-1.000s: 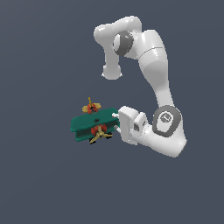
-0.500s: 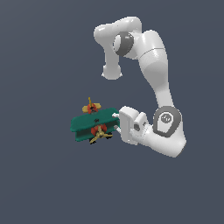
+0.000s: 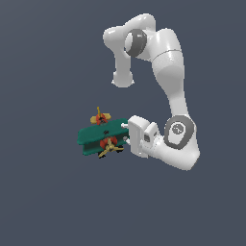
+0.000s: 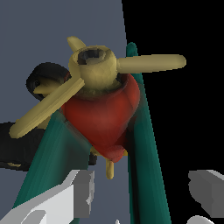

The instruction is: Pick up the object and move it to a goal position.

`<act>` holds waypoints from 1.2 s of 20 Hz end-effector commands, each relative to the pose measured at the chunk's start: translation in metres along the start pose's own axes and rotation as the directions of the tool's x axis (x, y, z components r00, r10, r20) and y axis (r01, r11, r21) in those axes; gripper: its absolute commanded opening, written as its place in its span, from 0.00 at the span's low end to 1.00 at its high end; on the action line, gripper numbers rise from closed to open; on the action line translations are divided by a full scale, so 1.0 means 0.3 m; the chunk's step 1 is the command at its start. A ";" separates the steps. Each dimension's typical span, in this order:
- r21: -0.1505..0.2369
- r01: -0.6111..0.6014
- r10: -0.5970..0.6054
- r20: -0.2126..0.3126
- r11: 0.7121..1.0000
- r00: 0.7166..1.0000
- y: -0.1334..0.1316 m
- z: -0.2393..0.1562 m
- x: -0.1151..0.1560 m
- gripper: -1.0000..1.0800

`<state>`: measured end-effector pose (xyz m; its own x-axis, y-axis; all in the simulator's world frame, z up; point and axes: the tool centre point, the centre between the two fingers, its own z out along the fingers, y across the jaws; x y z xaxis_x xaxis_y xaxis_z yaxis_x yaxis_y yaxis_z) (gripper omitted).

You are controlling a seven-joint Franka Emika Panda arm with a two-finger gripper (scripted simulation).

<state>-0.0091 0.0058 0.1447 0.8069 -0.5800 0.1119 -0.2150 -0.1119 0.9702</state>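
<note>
The object is a toy biplane (image 3: pixel 102 136) with two green wings, a red body, a yellow propeller and black wheels. In the exterior view it sits just left of the white hand. My gripper (image 3: pixel 125 138) reaches the plane's right side. In the wrist view the propeller (image 4: pixel 94 70) and red nose (image 4: pixel 103 113) fill the frame. The gripper (image 4: pixel 142 192) is open. One green wing (image 4: pixel 146 144) passes between the grey fingertips (image 4: pixel 85 192), with a wide gap to the other pad. I cannot tell whether either pad touches the wing.
A plain dark grey ground (image 3: pixel 43 197) lies all around the plane and the arm. The arm's white elbow (image 3: pixel 178 134) sits to the exterior view's right of the plane. No other objects show.
The arm's elbow and hand have crept slightly toward the exterior view's left. The plane has not visibly moved.
</note>
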 end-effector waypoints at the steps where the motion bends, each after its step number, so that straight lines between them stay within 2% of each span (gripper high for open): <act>1: 0.000 -0.001 0.001 0.000 1.000 1.000 0.001 0.020 -0.001 0.81; 16: -0.002 -0.003 0.003 0.000 1.000 1.000 0.001 0.071 0.003 0.81; 17: -0.002 -0.003 0.003 0.000 1.000 1.000 0.001 0.071 0.003 0.00; 24: -0.002 -0.003 0.003 0.000 1.000 1.000 0.001 0.071 0.003 0.00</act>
<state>-0.0200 -0.0106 0.1407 0.8073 -0.5788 0.1147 -0.2166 -0.1098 0.9701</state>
